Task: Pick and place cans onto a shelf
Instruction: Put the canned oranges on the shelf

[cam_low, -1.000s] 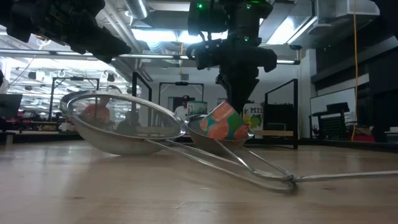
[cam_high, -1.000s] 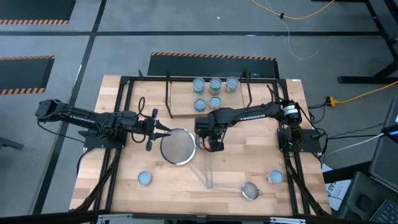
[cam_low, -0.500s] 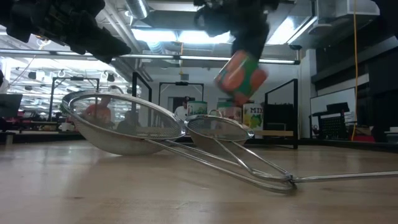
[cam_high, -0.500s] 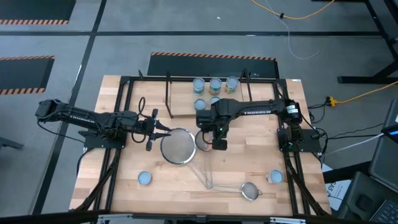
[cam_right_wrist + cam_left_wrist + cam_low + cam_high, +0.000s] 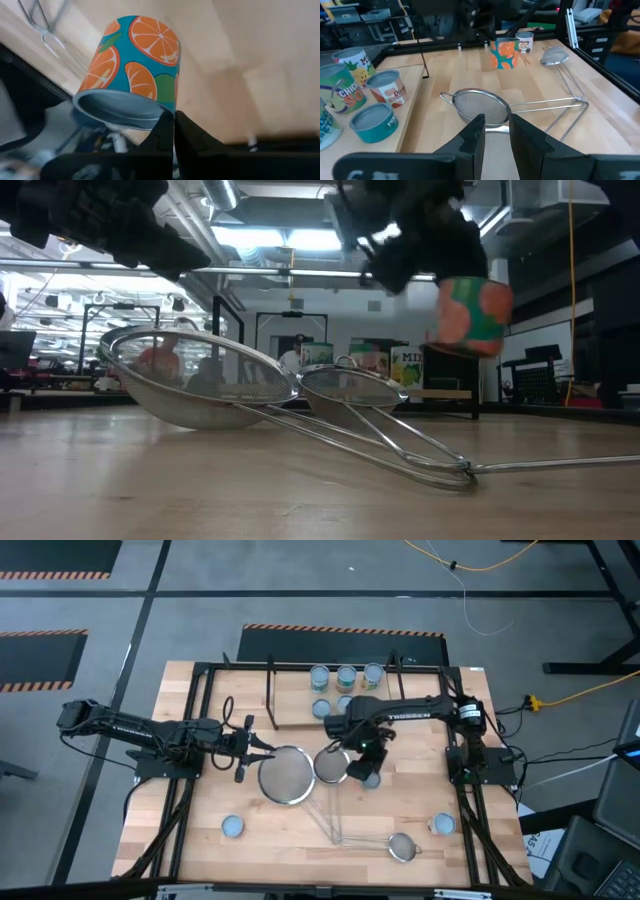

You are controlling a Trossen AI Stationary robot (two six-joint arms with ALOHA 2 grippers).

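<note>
right gripper [image 5: 173, 131] pinches orange can [image 5: 136, 67] rim, prob. airborne.

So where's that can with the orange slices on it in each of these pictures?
High view: the orange-slice can hangs under the right gripper, just right of the small strainer.
Low view: can in the air, upper right, right of that strainer.
Left wrist view: can far off, top centre.
Right wrist view: can fills the middle, its rim pinched.
Shared landmark: the small strainer.
</note>
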